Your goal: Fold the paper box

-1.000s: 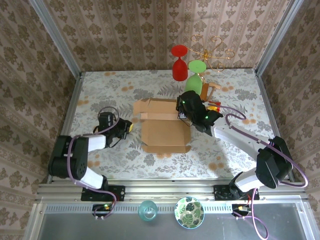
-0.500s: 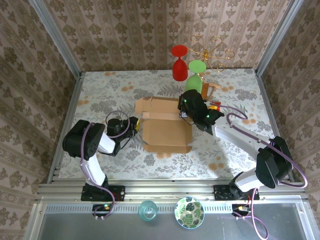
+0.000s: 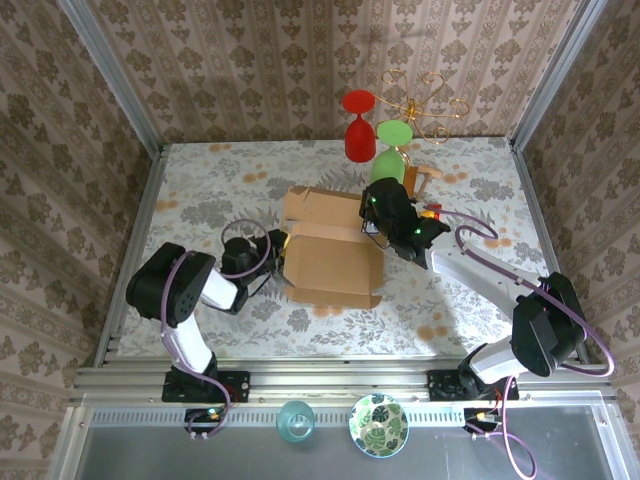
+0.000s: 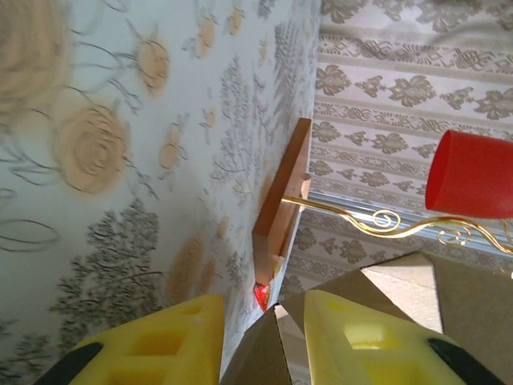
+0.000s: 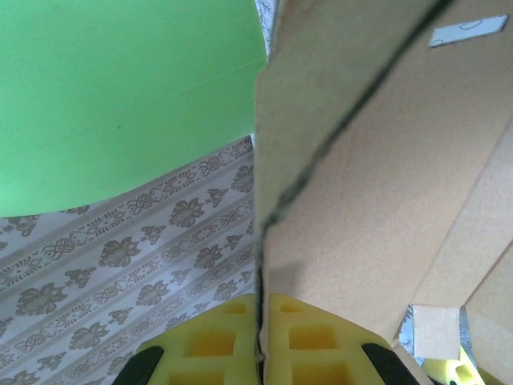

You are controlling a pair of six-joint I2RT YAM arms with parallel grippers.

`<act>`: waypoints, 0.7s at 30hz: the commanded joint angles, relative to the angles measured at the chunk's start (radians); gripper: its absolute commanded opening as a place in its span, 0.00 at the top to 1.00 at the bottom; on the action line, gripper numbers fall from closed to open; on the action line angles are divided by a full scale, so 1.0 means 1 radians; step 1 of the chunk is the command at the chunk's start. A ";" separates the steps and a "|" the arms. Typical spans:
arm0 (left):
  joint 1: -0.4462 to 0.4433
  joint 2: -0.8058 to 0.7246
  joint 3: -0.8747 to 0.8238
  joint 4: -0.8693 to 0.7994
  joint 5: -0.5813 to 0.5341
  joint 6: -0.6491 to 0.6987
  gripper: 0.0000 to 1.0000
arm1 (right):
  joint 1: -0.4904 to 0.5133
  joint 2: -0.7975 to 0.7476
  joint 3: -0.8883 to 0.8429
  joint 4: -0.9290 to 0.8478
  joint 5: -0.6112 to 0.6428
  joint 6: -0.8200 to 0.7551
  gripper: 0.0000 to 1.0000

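On the flowery desk (image 3: 200,180), a box is held at one side

Near the middle of the desk, the paper box (image 3: 330,258) is seen. It is tan and only half folded, and some of its flaps are tipped up. The right side wall of the box is pinched by the right hand (image 3: 372,222). In the right wrist view its yellow fingers (image 5: 216,345) are pressed together on the thin cardboard edge. The left hand (image 3: 272,246) is placed at the left side of the box. Its yellow fingers (image 4: 172,341) are parted a little. A corner of cardboard is seen in the gap, but it is not squeezed. Behind the box, a small wooden stand (image 3: 420,182) is set, and a red glass (image 3: 359,128) and a green glass (image 3: 392,150) are carried on it.
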 commanded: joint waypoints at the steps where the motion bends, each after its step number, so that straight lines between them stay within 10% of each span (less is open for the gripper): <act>1: -0.025 -0.054 0.050 -0.022 -0.010 0.056 0.66 | 0.003 -0.003 -0.020 0.001 0.022 0.094 1.00; 21: -0.112 -0.278 0.131 -0.676 -0.077 0.396 0.61 | 0.009 -0.002 -0.055 0.041 0.026 0.053 1.00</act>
